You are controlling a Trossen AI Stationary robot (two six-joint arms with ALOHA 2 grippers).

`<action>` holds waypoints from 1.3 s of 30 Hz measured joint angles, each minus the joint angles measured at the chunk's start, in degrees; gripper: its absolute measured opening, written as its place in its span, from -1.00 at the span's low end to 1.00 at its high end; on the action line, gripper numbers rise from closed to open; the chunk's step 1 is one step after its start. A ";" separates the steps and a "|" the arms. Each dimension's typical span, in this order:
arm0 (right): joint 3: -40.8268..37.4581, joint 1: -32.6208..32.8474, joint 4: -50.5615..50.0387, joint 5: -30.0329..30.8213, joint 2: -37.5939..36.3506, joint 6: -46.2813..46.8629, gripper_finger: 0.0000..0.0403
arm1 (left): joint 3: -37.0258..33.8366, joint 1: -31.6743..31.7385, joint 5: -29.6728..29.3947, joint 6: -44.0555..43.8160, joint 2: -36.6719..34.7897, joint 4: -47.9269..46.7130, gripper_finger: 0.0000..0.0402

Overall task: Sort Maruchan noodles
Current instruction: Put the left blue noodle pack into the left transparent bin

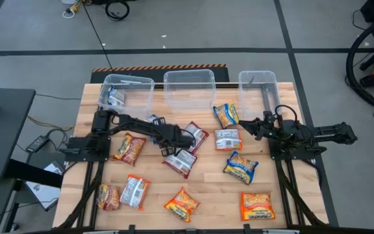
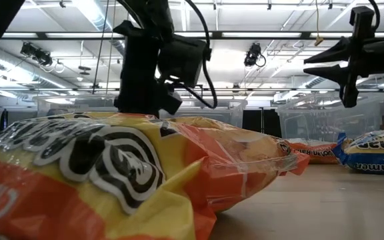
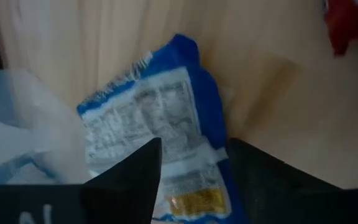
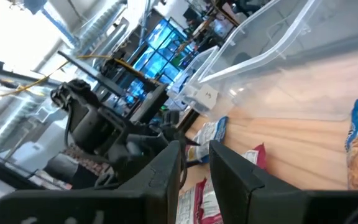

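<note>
Several Maruchan noodle packets lie flat and scattered on the wooden table [image 1: 206, 188]. They are orange-yellow [image 1: 182, 203], dark red [image 1: 180, 161] and blue-yellow [image 1: 241, 167]. My left gripper [image 1: 186, 136] reaches out over the table's middle, slanting down. In its wrist view it is open [image 3: 194, 158] just over a blue packet [image 3: 160, 118] that lies label side up. My right gripper [image 1: 249, 127] hangs level in the air at the right. It is narrowly open [image 4: 196, 163] with nothing between its fingers. My left gripper's fingers [image 3: 143, 167] come from above at a slant and stand over the blue packet's near end [image 3: 194, 199]. The packet lies flat on the table. Whether the fingertips touch it, I cannot tell.
Three clear tubs stand along the far edge: left [image 1: 128, 81] with a blue packet inside [image 1: 114, 97], middle [image 1: 189, 75], right [image 1: 258, 78]. A large orange-yellow packet [image 2: 112, 180] fills the low view's foreground. Bare wood lies between the packets near the front middle.
</note>
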 joint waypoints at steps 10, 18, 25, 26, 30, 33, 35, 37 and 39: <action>-0.01 -0.07 -0.22 1.89 0.28 0.81 -0.55 | -0.02 -0.40 2.19 -1.31 3.28 0.06 -0.11; -0.02 -0.07 -0.22 1.84 0.48 0.83 -0.55 | 0.06 0.34 1.09 -1.17 4.25 0.43 -0.23; -0.01 -0.08 -0.09 1.72 0.48 0.83 -0.55 | -0.09 1.18 1.42 -1.45 4.01 0.28 -0.85; -0.01 -0.07 -0.09 1.64 0.48 0.83 -0.55 | -0.09 1.18 1.76 -1.48 3.53 0.09 -0.91; 0.00 -0.07 -0.09 1.55 0.48 0.83 -0.55 | 1.19 0.46 2.73 -1.93 -0.60 -1.98 -0.92; 0.00 -0.07 -0.09 1.53 0.48 0.83 -0.55 | 3.20 0.15 4.94 -3.24 -5.79 -3.21 -0.94; 0.00 -0.07 -0.11 1.53 0.48 0.83 -0.55 | 4.15 0.18 6.45 -4.08 -10.07 -3.46 -0.95; -0.02 -0.07 -0.12 1.53 0.48 0.85 -0.55 | 4.61 0.93 7.73 -5.84 -15.15 -3.37 -0.95; -0.01 -0.07 -0.13 1.51 0.48 0.85 -0.55 | 4.61 2.26 9.16 -8.03 -20.44 -3.42 -0.96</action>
